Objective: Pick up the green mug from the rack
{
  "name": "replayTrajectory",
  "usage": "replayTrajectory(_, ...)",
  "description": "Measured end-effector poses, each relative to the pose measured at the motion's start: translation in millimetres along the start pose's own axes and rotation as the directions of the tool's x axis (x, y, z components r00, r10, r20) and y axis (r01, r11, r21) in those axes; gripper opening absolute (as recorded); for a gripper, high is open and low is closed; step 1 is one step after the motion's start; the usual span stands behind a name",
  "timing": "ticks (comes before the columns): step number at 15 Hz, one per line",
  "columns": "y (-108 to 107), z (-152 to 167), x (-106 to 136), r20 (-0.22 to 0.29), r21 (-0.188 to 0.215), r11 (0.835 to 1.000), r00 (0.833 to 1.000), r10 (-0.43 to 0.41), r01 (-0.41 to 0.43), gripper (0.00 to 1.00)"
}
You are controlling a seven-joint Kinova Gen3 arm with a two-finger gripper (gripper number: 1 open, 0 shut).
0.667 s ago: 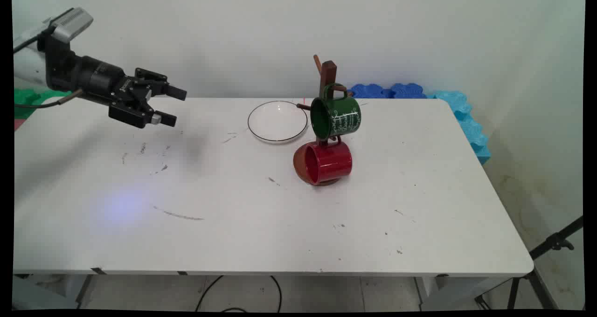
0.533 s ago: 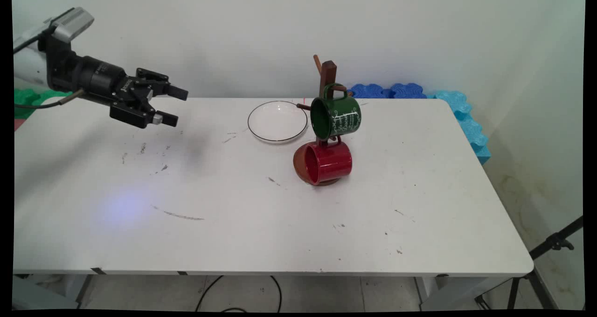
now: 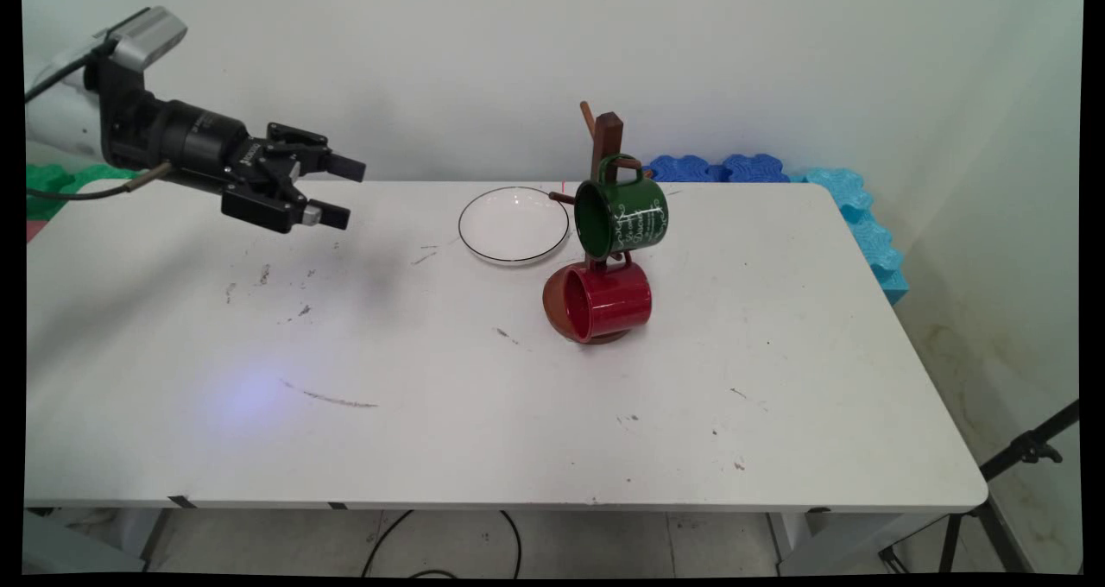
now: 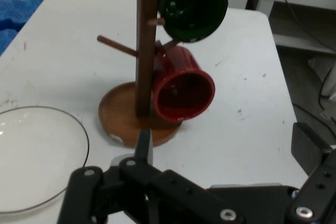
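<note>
The gripper holds nothing, its 2 fingers spread apart, well away from the rack, where 2 mugs, green and red, hang by their handles beside the plate.

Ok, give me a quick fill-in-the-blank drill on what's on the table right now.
1. The green enamel mug hangs ____ the red ceramic mug on the brown wooden mug tree.
2. The round white plate is ____, with nothing lying on it.
3. The black two-finger gripper is ____ and holds nothing.

Missing words: above; empty; open
</note>
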Motion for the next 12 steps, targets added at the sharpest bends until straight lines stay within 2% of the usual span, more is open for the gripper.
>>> replayTrajectory(6, 16, 25, 22, -0.028, 0.021, 0.998, 0.998, -0.051, 0.052, 1.00)
replayTrajectory(12, 38, 72, 57, -0.053, 0.060, 0.990, 0.991, -0.126, 0.129, 1.00)
